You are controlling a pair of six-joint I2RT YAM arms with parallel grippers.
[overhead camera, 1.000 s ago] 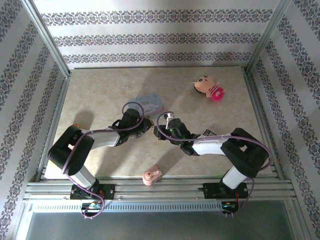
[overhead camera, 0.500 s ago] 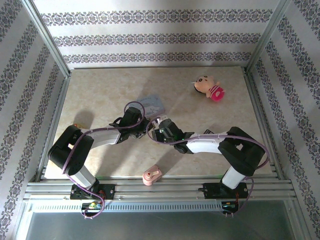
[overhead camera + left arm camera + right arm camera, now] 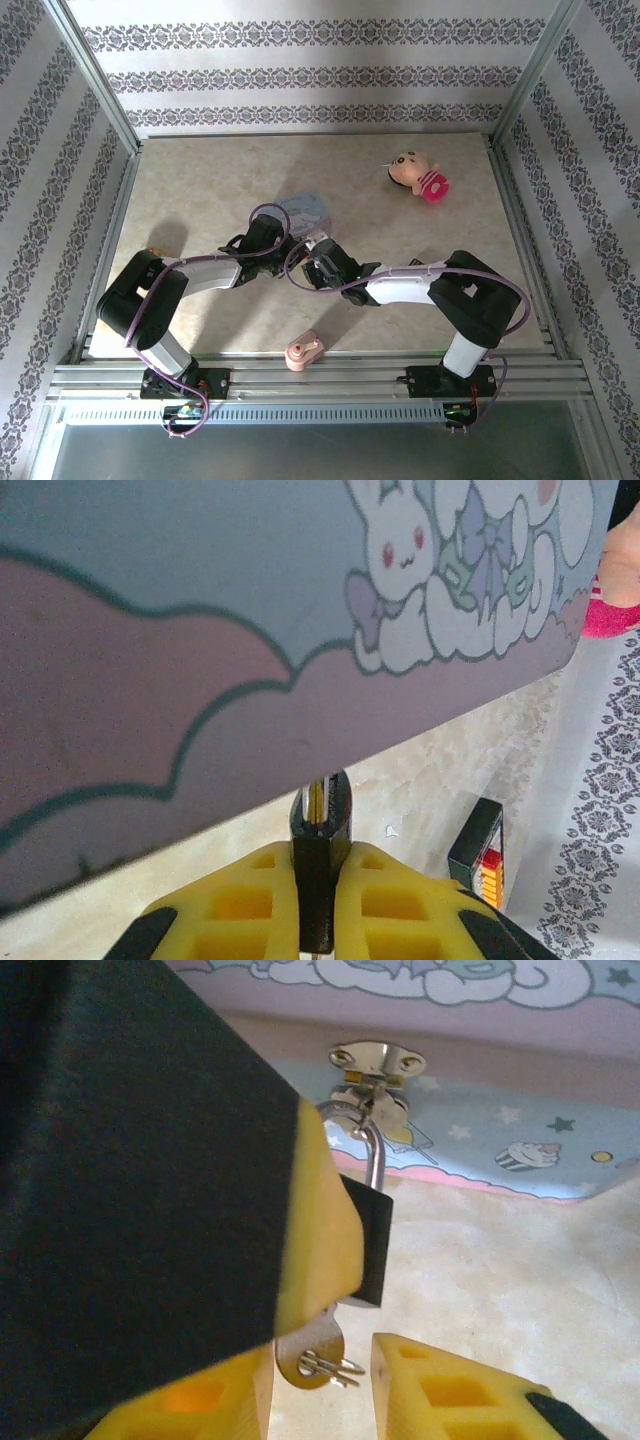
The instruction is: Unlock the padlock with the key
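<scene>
1. My left jaws (image 3: pixel 320 868) are clamping the small black block of the padlock (image 3: pixel 371 1240), with yellow plastic pads (image 3: pixel 395 900) pressing its flat sides.
2. Its thin silvery shackle (image 3: pixel 374 1155) is hanging through a brass-coloured hasp (image 3: pixel 377 1060) on the pastel cartoon tin (image 3: pixel 305 209), mid-way across the marbled beige worktop (image 3: pixel 200 185).
3. My right jaws (image 3: pixel 325 1358) are standing apart around the metal key (image 3: pixel 300 1362), just beneath the lock.

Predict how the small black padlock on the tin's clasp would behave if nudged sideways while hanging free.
The padlock hangs by a thin shackle looped through the clasp on the tin, so it would probably swing, not slide. Its body looks like a solid block, so likely stiff and heavy for its size. The key under it would probably wobble along.
</scene>
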